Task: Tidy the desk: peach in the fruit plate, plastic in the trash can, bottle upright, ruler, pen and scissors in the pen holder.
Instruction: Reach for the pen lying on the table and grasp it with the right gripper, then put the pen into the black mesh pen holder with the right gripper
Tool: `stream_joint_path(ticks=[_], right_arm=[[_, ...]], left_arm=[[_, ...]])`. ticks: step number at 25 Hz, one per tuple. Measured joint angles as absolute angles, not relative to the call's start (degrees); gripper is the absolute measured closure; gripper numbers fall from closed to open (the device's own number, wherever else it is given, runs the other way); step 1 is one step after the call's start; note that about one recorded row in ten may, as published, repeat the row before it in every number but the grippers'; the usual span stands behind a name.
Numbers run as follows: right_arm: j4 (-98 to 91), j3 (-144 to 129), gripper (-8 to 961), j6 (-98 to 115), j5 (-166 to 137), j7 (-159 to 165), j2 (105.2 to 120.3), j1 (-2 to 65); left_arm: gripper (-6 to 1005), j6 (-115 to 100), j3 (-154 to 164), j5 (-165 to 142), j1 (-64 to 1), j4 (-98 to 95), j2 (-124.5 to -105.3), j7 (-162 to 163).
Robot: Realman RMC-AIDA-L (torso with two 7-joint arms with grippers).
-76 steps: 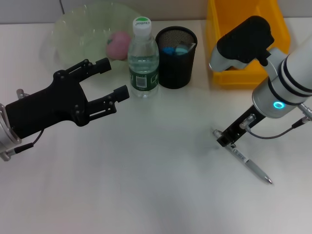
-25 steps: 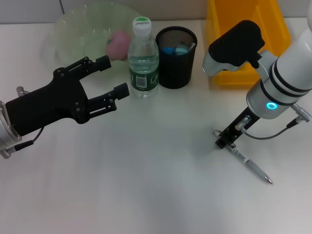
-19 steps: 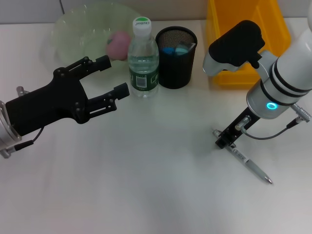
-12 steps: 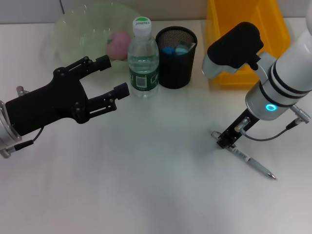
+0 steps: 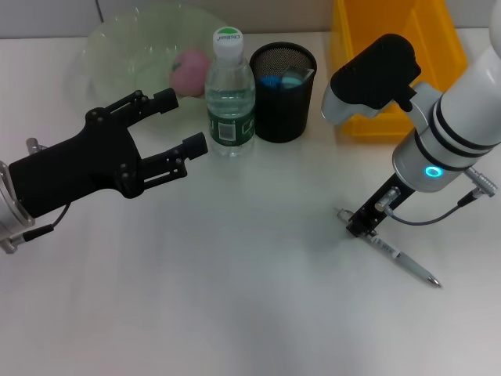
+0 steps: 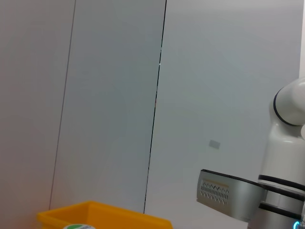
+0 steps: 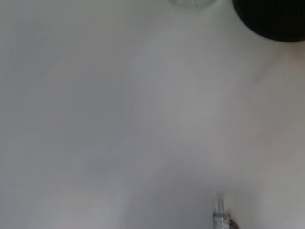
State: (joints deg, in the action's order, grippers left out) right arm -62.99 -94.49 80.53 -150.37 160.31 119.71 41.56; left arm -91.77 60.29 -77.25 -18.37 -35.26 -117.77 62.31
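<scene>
The left wrist view looks out level across the room at a pale grey wall (image 6: 114,95) made of flat panels, with thin dark vertical seams between them and a small grey rectangular plate (image 6: 214,144) fixed to one panel. Along the lower edge, the rim of a yellow bin (image 6: 102,214) shows, and just in front of it the green cap of the bottle (image 6: 76,226) barely enters the picture. At the side stands the right arm (image 6: 286,162), white with dark rings at its joints, carrying a grey housing (image 6: 228,193) with a perforated grille.
</scene>
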Motion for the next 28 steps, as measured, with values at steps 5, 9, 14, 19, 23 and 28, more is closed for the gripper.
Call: stream_joint_path(ticks=[5,9,14,19,23,28], right_arm=[[-63.1,-94.5,759,80.5,-150.4,160.3,119.71,41.6],[-63.7,-94.5,760,80.2,-149.8,159.9,119.7,41.3],[-65.4,-94.3,763,79.8,-149.1,159.5,119.7,40.4],[-68.7,-94.0,767,79.6,-149.0,159.2,119.63,38.4],[-75.7,-93.7,769,78.7,-147.9,158.9,119.46,34.3],[-81.5,-92.0,769,77.6,-146.7,157.9,119.38,30.1]], left_arm=[[195,-91.8,60.2,-77.3,-18.4,-35.3,-117.77,62.3],[195,-91.7,60.2,-77.3,-18.5,-35.3,-117.77,62.3],[195,-91.8,59.8,-77.3,-18.6,-35.3,-117.77,62.3],[195,-91.8,59.7,-77.3,-18.6,-35.2,-117.75,62.3],[195,-91.7,59.7,-77.3,-18.7,-35.2,-117.69,62.3],[195,-91.7,59.5,-77.1,-18.5,-35.4,-117.62,62.3]])
